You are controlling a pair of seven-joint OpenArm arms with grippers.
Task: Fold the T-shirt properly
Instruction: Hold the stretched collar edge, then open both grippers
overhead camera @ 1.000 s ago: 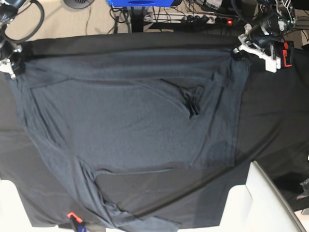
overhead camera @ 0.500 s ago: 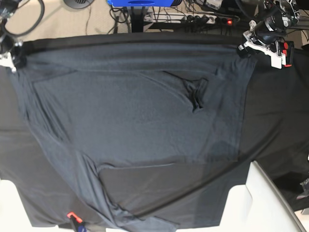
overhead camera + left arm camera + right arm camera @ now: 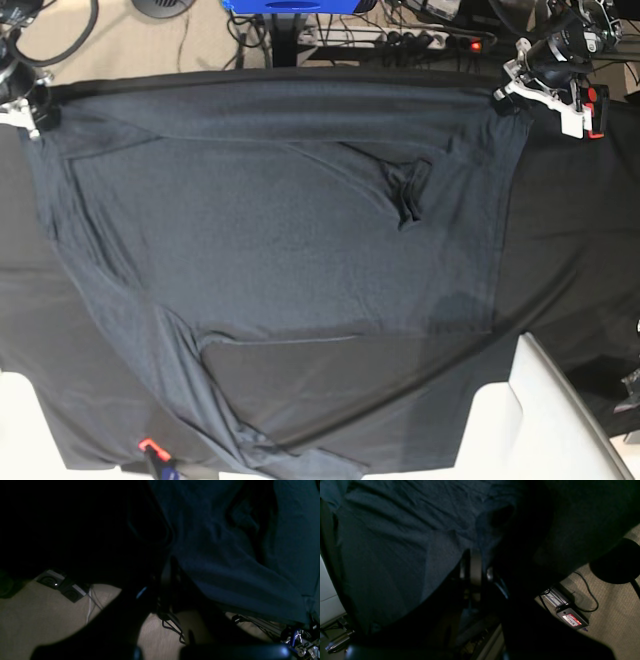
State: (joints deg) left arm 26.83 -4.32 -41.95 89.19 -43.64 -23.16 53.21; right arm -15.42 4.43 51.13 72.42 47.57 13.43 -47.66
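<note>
Each clamped on a far corner, the left hand [image 3: 503, 97] and right hand [image 3: 38, 108] stretch the T-shirt [image 3: 280, 230] taut between them for a flat fold.

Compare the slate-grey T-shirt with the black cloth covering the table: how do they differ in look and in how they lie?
The slate-grey knit T-shirt is lighter and faintly bluish; the black table cloth is darker and smoother. The T-shirt shows folds and a bunched wrinkle near its middle; the table cloth lies mostly flat. The T-shirt lies on top; the table cloth lies beneath it and shows around it. Both are dark, plain fabrics without print.
</note>
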